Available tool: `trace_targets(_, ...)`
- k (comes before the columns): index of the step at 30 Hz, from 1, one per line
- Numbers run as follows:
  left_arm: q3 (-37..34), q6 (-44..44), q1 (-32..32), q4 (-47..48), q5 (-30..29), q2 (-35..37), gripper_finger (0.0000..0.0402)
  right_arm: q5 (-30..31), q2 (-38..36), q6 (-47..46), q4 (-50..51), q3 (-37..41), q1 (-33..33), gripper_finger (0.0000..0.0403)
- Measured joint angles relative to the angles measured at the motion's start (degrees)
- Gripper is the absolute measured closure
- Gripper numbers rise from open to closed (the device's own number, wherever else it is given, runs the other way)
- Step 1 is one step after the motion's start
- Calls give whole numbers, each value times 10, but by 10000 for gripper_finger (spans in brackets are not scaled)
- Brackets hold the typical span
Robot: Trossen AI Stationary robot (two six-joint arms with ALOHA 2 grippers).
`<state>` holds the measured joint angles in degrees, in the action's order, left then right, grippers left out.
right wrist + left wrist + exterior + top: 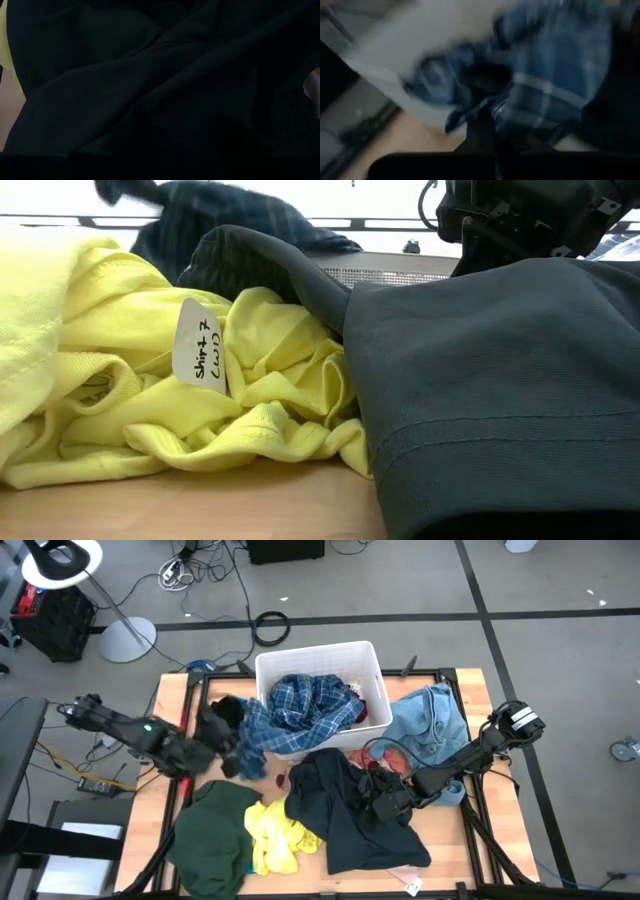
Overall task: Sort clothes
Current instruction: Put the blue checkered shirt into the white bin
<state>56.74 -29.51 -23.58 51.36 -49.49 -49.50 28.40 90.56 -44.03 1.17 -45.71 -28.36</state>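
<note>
The wooden table (150,790) carries the whole load, with a white rectangular plastic bin (268,665) standing at its far middle edge.

A dark navy garment (345,815) is the largest piece, spread across the near centre of the table; in the low view it fills the right side as grey-blue cloth with a stitched hem (500,430). A dark green garment (215,835) lies at the near left corner. A blue plaid shirt (310,705) fills the bin and spills over its left wall down onto the table. A light blue denim item (430,725) lies just right of the bin. A yellow shirt (275,835) is bunched between the green and navy pieces, touching both; the low view shows a white tag (198,345) on it with handwriting. A small maroon piece (283,780) shows at the navy garment's far edge, and a pink strip (405,875) shows under its near edge.

The left gripper (232,750) sits at the bin's left side against the hanging plaid shirt, its fingers closed; the left wrist view is blurred, so whether they pinch the cloth cannot be told. The right gripper (378,795) rests low on the navy garment at its right part, jaws part open, with dark folds directly ahead in the right wrist view and nothing visibly held.
</note>
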Motion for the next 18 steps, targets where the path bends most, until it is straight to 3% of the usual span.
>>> trace_targets(4, 76, 125, 1, -75, -71, -5, 400, 0, 0, 0, 0, 0, 0, 174)
trace_targets(8, 102, 299, 42, -248, -70, -26, 400, 0, 0, 0, 0, 0, 0, 174)
trace_targets(13, 120, 429, 123, -404, 16, -76, 401, 0, 0, 2, 0, 0, 0, 174)
trace_targets(18, 174, 441, 216, -429, 138, -155, 401, 0, 0, 2, 0, 0, 0, 174)
